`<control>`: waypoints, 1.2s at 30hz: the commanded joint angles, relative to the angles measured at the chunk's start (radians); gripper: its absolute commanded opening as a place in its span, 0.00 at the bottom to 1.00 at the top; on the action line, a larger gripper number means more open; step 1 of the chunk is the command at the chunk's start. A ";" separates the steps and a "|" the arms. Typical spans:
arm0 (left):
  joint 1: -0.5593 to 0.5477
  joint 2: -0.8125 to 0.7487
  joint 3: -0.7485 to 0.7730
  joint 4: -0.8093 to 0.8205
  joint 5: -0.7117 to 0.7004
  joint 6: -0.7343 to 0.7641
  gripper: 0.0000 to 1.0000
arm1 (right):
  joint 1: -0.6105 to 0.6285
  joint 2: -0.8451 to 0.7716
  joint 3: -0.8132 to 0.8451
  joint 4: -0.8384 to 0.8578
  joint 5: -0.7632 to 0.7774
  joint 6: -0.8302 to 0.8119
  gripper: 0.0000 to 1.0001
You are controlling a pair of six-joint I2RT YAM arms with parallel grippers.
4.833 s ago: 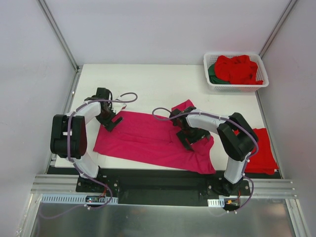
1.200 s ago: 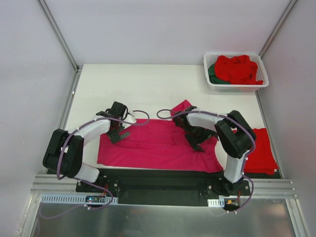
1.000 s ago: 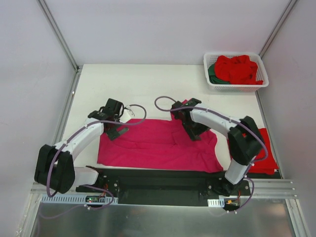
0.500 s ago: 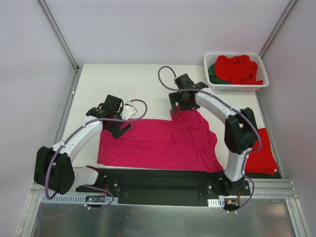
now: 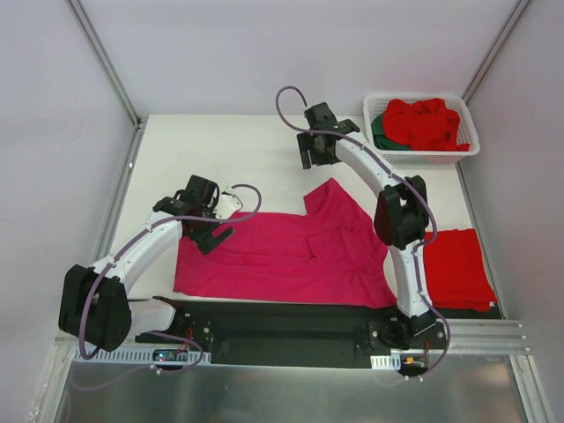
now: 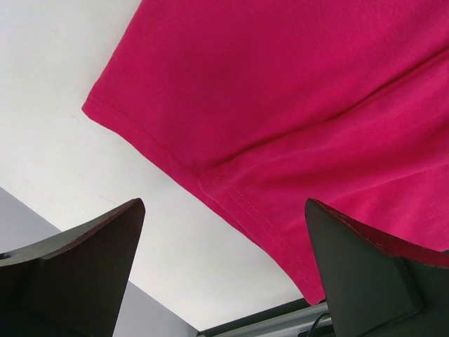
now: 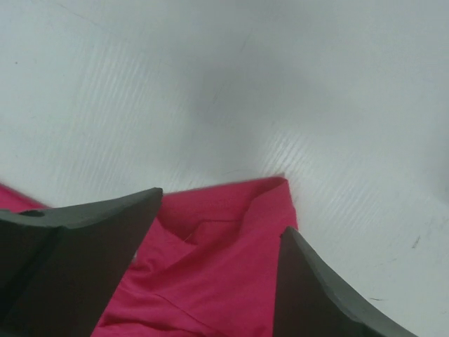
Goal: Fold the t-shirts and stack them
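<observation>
The pink shirt (image 5: 282, 256) lies spread flat on the table (image 5: 238, 150), well left of the basket (image 5: 423, 157) and nearer the arm bases. It is a vivid magenta, wider than it is deep, with soft creases running across its middle. One sleeve (image 5: 333, 198) pokes out from its far edge, on the end closer to the basket. The near corner on that same end tapers to a point. In the left wrist view its hem (image 6: 238, 200) shows a neat double row of stitching along a folded edge, and one corner rests on the white surface.

The left gripper (image 5: 211, 236) sits at the shirt's far corner, the one farthest from the basket. Its fingers (image 6: 84, 267) stand wide apart with nothing between them, the cloth edge showing in the gap.

The right gripper (image 5: 313, 157) hangs over bare table just left of the basket, beyond the sleeve and clear of the cloth. Its jaws are apart and hold nothing; in its wrist view the sleeve's tip shows below, between the two dark fingers (image 7: 77, 246).

A red shirt (image 5: 458, 269), folded into a flat rectangle, lies on the table nearer than the basket. Inside the basket, bright red shirts (image 5: 427, 123) are heaped in a crumpled pile, and a green shirt (image 5: 379, 132) peeks out at its left end.
</observation>
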 commanded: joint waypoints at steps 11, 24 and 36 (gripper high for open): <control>0.001 0.004 0.017 -0.017 0.005 0.001 0.99 | 0.055 -0.151 -0.367 -0.002 -0.058 0.000 0.65; 0.002 -0.022 0.002 -0.018 -0.003 -0.002 1.00 | 0.106 -0.203 -0.319 -0.017 0.045 -0.014 0.63; 0.001 -0.028 -0.006 -0.020 -0.012 0.006 0.99 | 0.107 -0.106 -0.326 0.024 0.022 -0.024 0.49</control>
